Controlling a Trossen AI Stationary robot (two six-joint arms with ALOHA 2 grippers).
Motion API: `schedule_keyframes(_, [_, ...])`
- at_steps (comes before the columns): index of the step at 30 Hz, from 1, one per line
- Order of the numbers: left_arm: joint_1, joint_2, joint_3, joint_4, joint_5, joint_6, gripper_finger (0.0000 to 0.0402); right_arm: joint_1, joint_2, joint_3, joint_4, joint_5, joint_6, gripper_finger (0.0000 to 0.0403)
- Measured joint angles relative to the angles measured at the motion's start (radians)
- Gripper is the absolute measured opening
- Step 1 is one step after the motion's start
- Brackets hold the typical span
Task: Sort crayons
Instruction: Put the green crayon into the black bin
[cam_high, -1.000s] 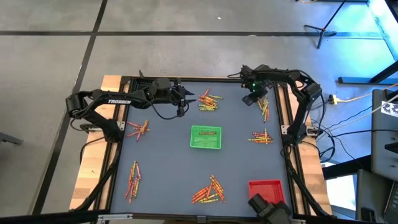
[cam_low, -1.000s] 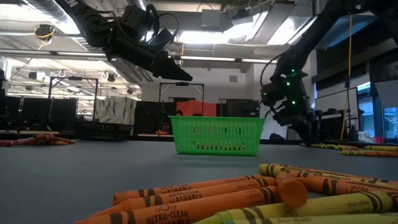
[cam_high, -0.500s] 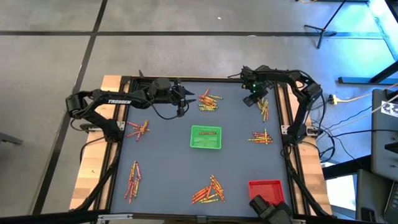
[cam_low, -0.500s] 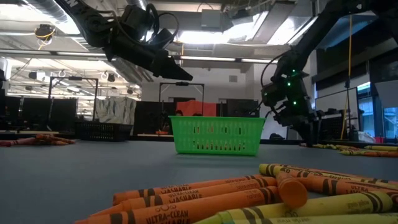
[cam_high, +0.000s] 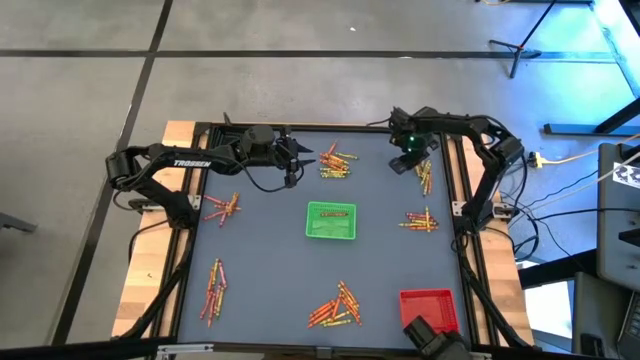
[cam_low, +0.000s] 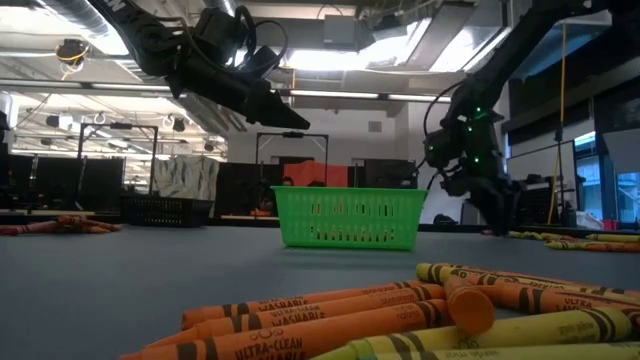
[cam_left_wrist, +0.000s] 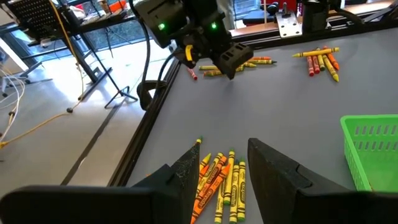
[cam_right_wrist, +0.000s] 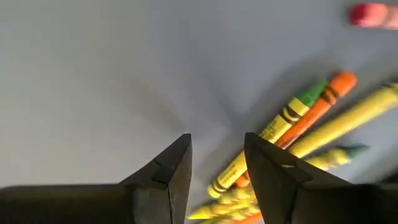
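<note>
Six loose heaps of crayons (cam_high: 336, 164) lie around the grey table (cam_high: 270, 240), with a green basket (cam_high: 331, 221) in the middle and a red tray (cam_high: 428, 305) at the near right corner. The right gripper (cam_right_wrist: 217, 163) hangs low over the far-right heap, fingers parted and empty, a yellow crayon (cam_right_wrist: 249, 155) just beyond its tips. To do this well, I judge it should straddle one stick across its length, settle to the mat, then close. The left gripper (cam_left_wrist: 226, 163) hovers released above the far-middle heap. Wrappers in the low view read "ULTRA-CLEAN WASHABLE"; the left arm (cam_high: 190, 163) carries "TROSSEN".
</note>
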Motion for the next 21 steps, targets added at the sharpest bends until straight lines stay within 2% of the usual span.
schedule_keyframes(2, [0.000, 0.000, 0.000, 0.002, 0.000, 0.000, 0.0119, 0.000, 0.000, 0.001, 0.010, 0.036, 0.000, 0.0149])
schedule_keyframes(9, [0.000, 0.000, 0.000, 0.005, 0.000, 0.000, 0.0119, 0.008, -0.001, 0.039, -0.025, -0.009, -0.004, 0.0149])
schedule_keyframes(13, [0.000, 0.000, 0.000, 0.005, 0.000, 0.000, 0.0119, 0.007, -0.015, 0.051, -0.050, 0.013, 0.020, 0.0149])
schedule_keyframes(17, [0.000, 0.000, 0.000, 0.005, 0.000, 0.000, 0.0119, 0.006, -0.015, 0.035, -0.075, 0.086, 0.039, 0.0149])
schedule_keyframes(21, [0.000, 0.000, 0.000, 0.005, 0.000, 0.000, 0.0119, 0.006, -0.015, 0.015, -0.045, 0.068, 0.045, 0.0149])
